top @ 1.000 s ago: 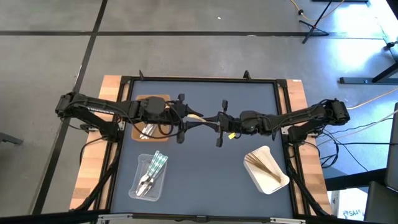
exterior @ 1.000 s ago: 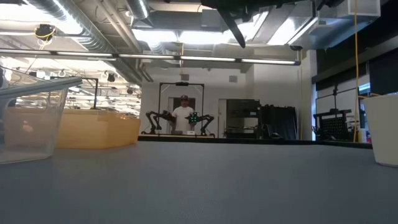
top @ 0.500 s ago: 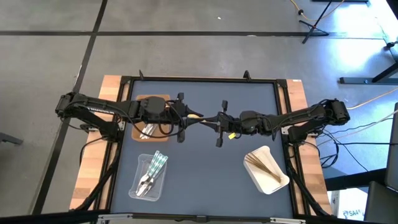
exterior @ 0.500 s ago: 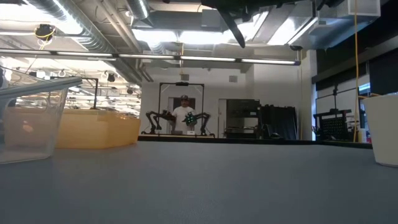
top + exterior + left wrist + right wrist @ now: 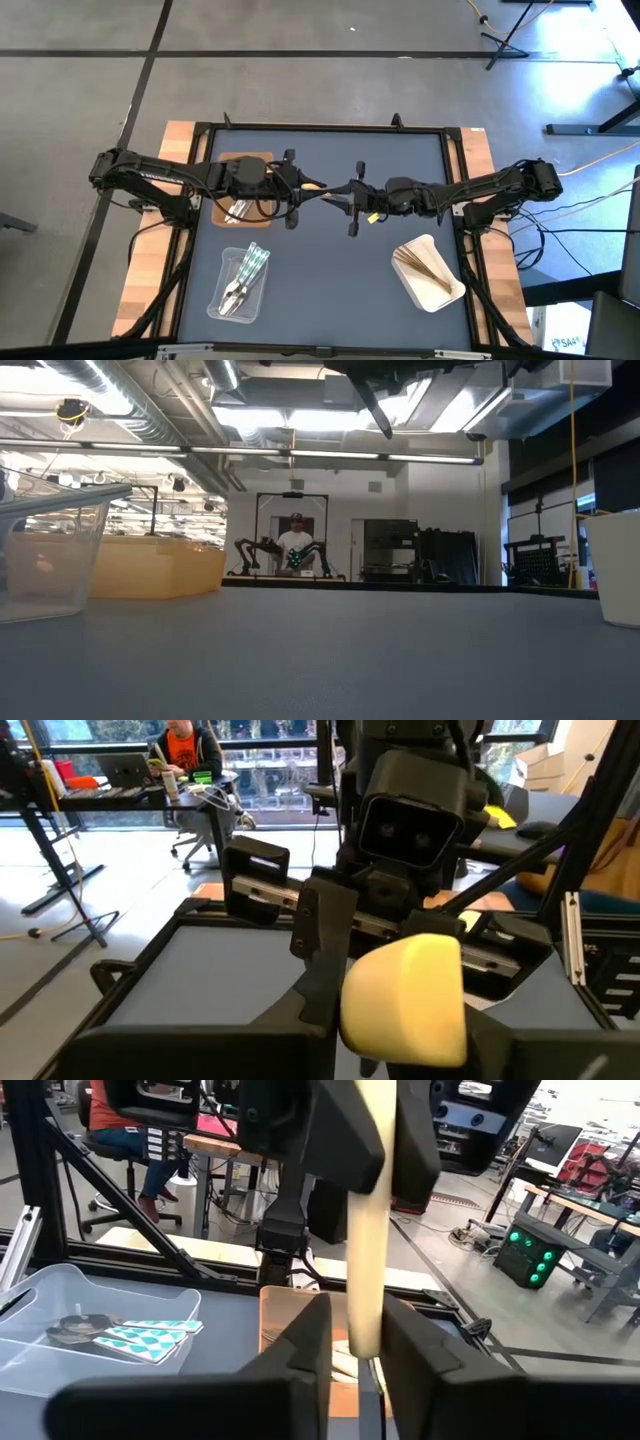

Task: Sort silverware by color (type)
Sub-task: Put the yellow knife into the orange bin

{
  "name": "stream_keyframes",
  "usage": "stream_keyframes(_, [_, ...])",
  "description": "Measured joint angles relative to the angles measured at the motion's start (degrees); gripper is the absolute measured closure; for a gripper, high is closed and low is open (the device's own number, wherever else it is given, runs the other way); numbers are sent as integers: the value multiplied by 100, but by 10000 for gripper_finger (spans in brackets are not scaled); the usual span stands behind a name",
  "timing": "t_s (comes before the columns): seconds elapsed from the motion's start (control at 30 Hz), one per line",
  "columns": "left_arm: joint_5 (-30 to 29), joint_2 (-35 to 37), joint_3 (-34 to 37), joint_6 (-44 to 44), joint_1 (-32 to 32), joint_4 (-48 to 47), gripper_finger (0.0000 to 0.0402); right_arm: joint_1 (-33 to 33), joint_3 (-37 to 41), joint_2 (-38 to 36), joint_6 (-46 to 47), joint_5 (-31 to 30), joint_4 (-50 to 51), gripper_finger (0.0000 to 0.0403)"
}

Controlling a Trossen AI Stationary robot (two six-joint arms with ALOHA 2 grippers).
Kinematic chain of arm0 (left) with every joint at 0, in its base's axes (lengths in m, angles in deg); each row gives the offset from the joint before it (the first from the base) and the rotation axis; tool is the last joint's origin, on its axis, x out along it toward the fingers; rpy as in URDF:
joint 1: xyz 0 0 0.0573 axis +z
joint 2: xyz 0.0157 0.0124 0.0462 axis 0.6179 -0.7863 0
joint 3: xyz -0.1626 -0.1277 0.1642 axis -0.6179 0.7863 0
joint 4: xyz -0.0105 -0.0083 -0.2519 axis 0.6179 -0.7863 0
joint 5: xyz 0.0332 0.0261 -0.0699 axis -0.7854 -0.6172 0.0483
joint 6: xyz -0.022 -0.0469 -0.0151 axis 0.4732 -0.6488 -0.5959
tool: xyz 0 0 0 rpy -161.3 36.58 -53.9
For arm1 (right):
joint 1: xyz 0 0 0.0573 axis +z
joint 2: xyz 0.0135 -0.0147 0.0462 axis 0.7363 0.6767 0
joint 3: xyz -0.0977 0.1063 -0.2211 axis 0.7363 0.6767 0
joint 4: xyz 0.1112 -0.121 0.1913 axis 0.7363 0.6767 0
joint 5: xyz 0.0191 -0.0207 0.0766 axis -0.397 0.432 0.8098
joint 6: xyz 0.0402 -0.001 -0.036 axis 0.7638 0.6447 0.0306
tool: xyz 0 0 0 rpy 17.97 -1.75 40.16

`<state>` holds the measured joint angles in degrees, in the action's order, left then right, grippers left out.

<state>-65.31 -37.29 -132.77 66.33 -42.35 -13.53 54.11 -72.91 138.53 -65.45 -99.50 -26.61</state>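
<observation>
yellow utensil [image 5: 314, 187]: pale yellow plastic piece with a metal part, held in the air over the middle of the table, between the two grippers; long axis runs left-right along the line of the two arms
yellow utensil, wrist views: rounded broad end [image 5: 403, 997] faces the left wrist camera; slim metal part runs up between the right gripper's fingers
left gripper [image 5: 298, 190]: just right of the brown tray, fingers closed on the broad end of the yellow utensil
right gripper [image 5: 345, 194]: at table centre, facing the left one, fingers set close on either side of the metal part; contact itself hard to make out
brown tray [image 5: 243, 165]: near the far-left corner of the table, mostly hidden under the left arm; a few pale utensils inside, partly covered
clear tray [image 5: 238, 285]: near-left part of the table; silvery utensils [image 5: 243, 276] lie in it, long axes running roughly near-far
white tray [image 5: 432, 275]: near-right part of the table, tilted; tan wooden utensils [image 5: 418, 262] inside, lying diagonally
low view: grippers cut off at the upper edge, only dark finger tips show; trays cut at both sides
background: person [image 5: 296, 544] standing far behind the table
</observation>
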Motion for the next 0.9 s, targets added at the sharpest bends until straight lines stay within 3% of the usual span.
stream_keyframes(0.17, [-108,0,0,-38,5,-200,362,1,0,0,-2,2,31,302])
stream_keyframes(0.3, [-133,21,0,-562,34,-491,362,1,0,-7,-18,4,298,291])
stream_keyframes(0.7, [-202,867,-4,-1846,562,-2642,361,3,2,-11,-29,15,1113,292])
stream_keyframes(0.9, [172,1476,0,-2558,1179,-3983,361,3,2,0,-26,11,1337,292])
